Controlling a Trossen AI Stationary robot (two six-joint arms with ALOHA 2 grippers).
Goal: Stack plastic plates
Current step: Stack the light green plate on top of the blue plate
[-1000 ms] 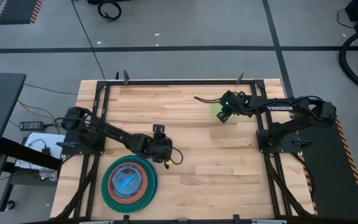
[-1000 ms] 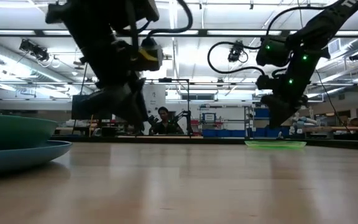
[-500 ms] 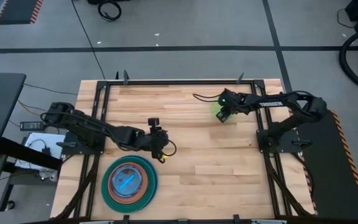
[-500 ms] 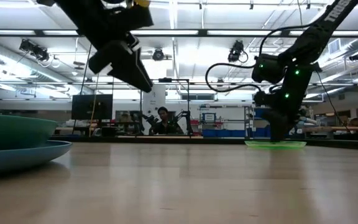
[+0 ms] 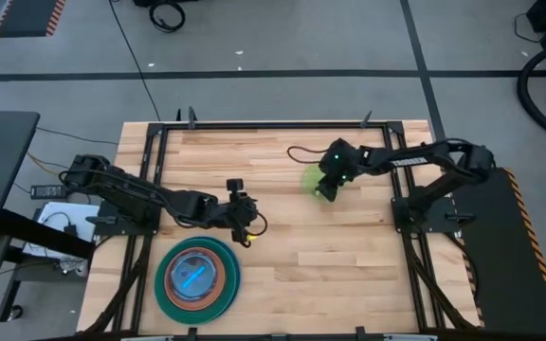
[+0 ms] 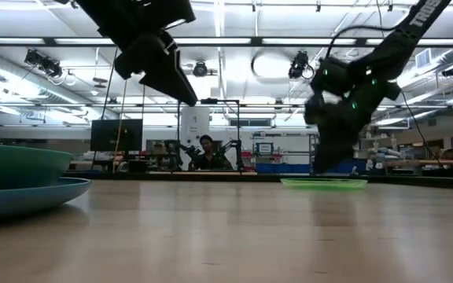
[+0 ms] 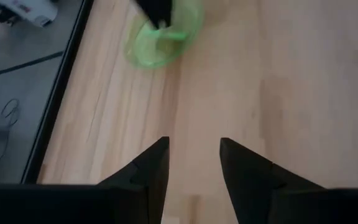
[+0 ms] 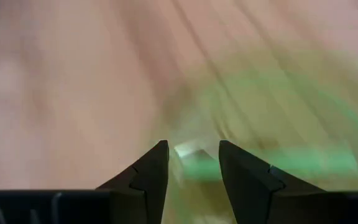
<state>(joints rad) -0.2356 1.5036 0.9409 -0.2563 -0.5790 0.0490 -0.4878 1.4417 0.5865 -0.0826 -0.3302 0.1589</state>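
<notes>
Reading the right arm's forearm in the high view gives pale lettering that looks like a brand name, too small to make out with certainty; no other writing is legible on the table (image 5: 349, 237) or the plates.

The lime green plate (image 5: 313, 179) lies flat on the wood toward the far right part of the table. The right gripper (image 5: 326, 187) is down at this plate. In the right wrist view its 2 dark fingers (image 8: 151, 171) stand a little apart, with the bright green strip across the plate's middle showing in the gap between them and extending beyond. Blur prevents a finding on whether the pads press the plate. In the low view the plate (image 6: 323, 182) rests on the table surface directly under that gripper (image 6: 329, 161).

The left gripper (image 5: 245, 230) hangs over bare wood near the table's middle left, well apart from the green plate. In the left wrist view its jaws are parted and hold nothing; the green plate (image 7: 160, 40) shows far ahead of the fingertips (image 7: 157, 155).

The stack of plates (image 5: 197, 277) sits at the near left edge: a teal rim outermost, a brown ring inside it, blue at the centre. The left gripper is just beside it, not touching.
</notes>
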